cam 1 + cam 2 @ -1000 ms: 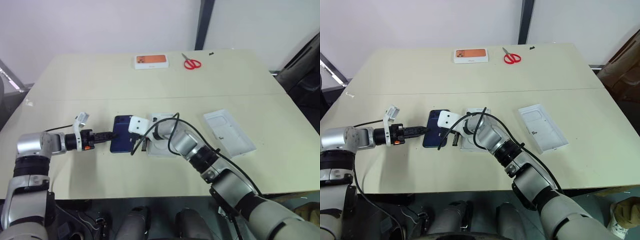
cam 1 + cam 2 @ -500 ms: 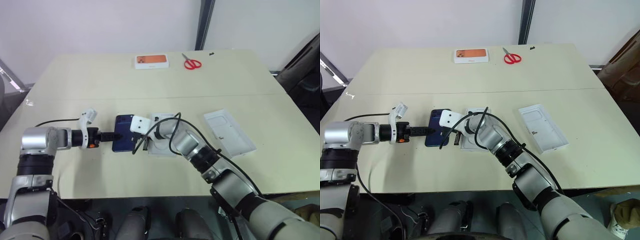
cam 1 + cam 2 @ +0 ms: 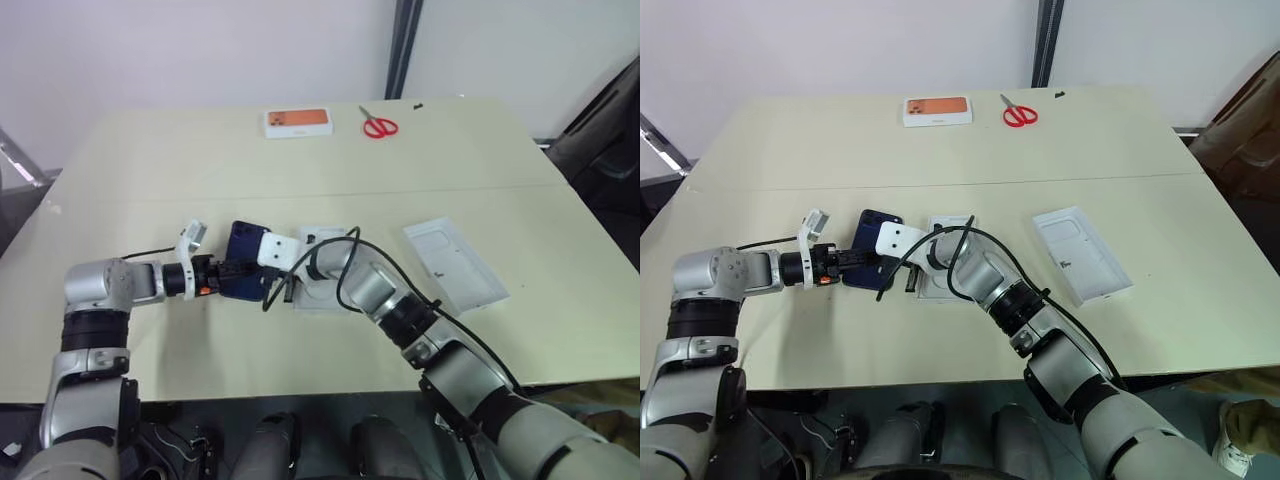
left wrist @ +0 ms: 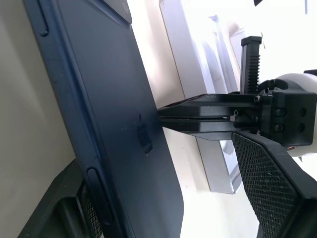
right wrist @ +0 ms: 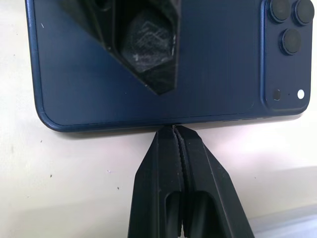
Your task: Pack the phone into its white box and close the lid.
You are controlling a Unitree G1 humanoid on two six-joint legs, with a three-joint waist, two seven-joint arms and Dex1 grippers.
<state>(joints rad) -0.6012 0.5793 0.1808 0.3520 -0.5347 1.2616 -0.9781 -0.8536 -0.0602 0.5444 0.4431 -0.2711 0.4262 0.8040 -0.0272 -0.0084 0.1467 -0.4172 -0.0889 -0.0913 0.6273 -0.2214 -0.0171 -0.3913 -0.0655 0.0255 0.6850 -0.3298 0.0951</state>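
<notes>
Phone [image 3: 245,272] lies back-up on the table, at 9 o'clock of the white box [image 3: 322,285]. Left gripper [image 3: 240,270] straddles it, jaws wide, one finger above, one under. Right gripper [image 5: 174,130] pressed shut, bracing the opposite edge. Close left squarely before lifting

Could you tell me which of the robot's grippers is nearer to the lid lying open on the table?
Right. The right gripper sits between the phone and the lid; the left gripper is at the phone, farther away.
</notes>
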